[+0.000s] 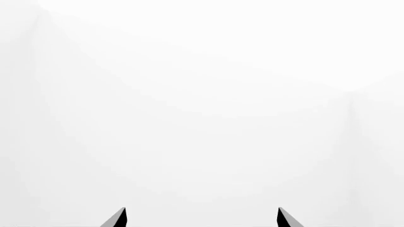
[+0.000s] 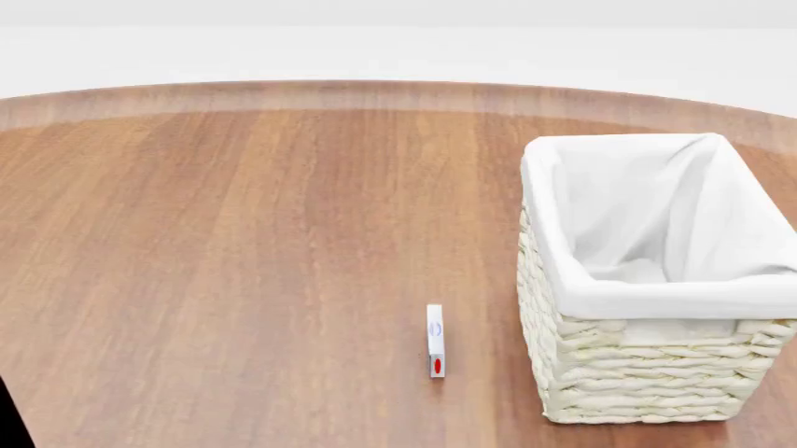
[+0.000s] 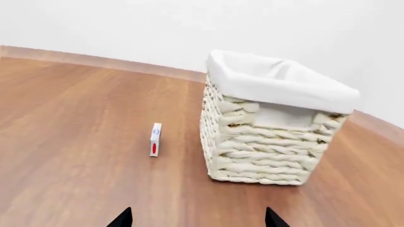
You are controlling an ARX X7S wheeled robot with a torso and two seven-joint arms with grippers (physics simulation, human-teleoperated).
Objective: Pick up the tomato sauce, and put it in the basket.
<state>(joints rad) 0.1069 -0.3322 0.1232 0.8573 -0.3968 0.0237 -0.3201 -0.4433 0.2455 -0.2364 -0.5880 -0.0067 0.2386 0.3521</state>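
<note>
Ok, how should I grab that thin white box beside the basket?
Pinch the thin white box across its two broad faces near the top, coming from above. It stands on a narrow edge, apart from the basket, so both faces are free; a sideways push would likely topple it.

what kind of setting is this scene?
Likely a bare simulated tabletop, not a real room: a curved-edged brown wooden table, a cream wicker basket with white cloth lining, a small white box with a red spot, blank white surroundings.
</note>
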